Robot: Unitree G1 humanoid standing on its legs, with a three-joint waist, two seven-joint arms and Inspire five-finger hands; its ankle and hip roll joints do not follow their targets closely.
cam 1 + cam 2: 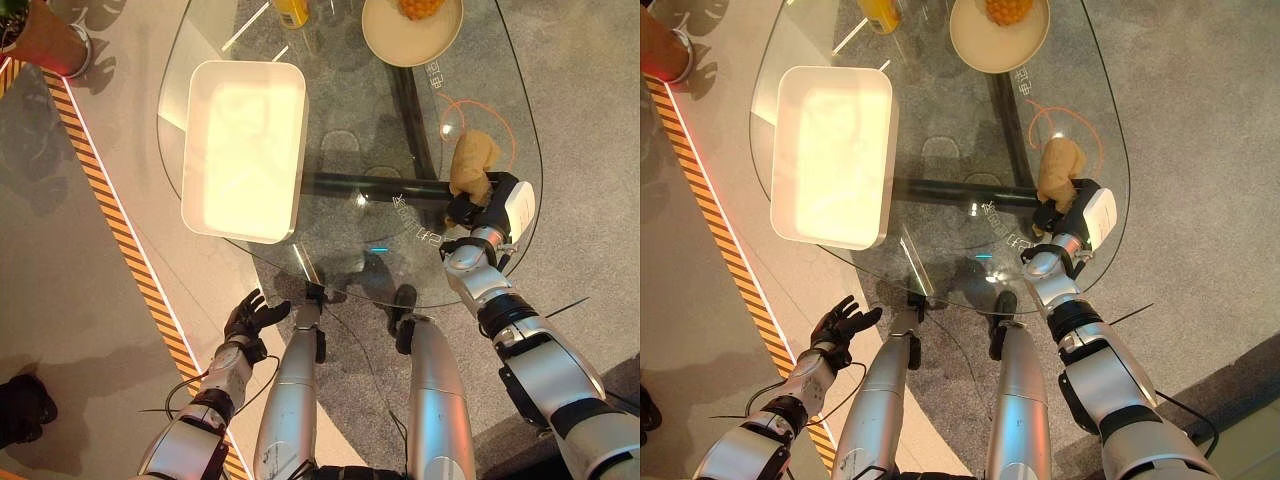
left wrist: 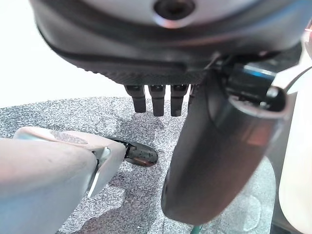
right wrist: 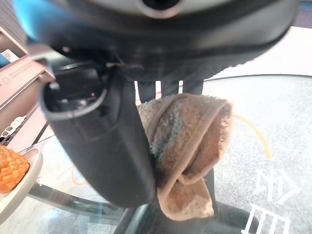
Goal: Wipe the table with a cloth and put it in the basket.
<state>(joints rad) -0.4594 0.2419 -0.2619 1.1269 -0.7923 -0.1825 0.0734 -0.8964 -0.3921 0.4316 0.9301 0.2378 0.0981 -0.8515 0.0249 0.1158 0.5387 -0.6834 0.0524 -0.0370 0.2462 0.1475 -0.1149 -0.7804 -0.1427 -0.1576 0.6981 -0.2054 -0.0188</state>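
Note:
A tan cloth (image 1: 473, 162) is bunched in my right hand (image 1: 478, 206) over the right part of the round glass table (image 1: 370, 120). The thumb and fingers pinch the folded cloth (image 3: 187, 146), which hangs down toward the glass. A white rectangular basket (image 1: 243, 148) stands on the table's left side, well apart from the cloth. My left hand (image 1: 250, 317) hangs below the table's near edge at the lower left, its fingers spread and holding nothing.
A beige plate (image 1: 412, 38) with a yellow fruit (image 1: 421, 8) sits at the table's far edge, beside a yellow bottle (image 1: 292, 12). An orange ring (image 1: 478, 120) shows around the cloth. A striped orange line (image 1: 110, 210) runs along the floor at the left.

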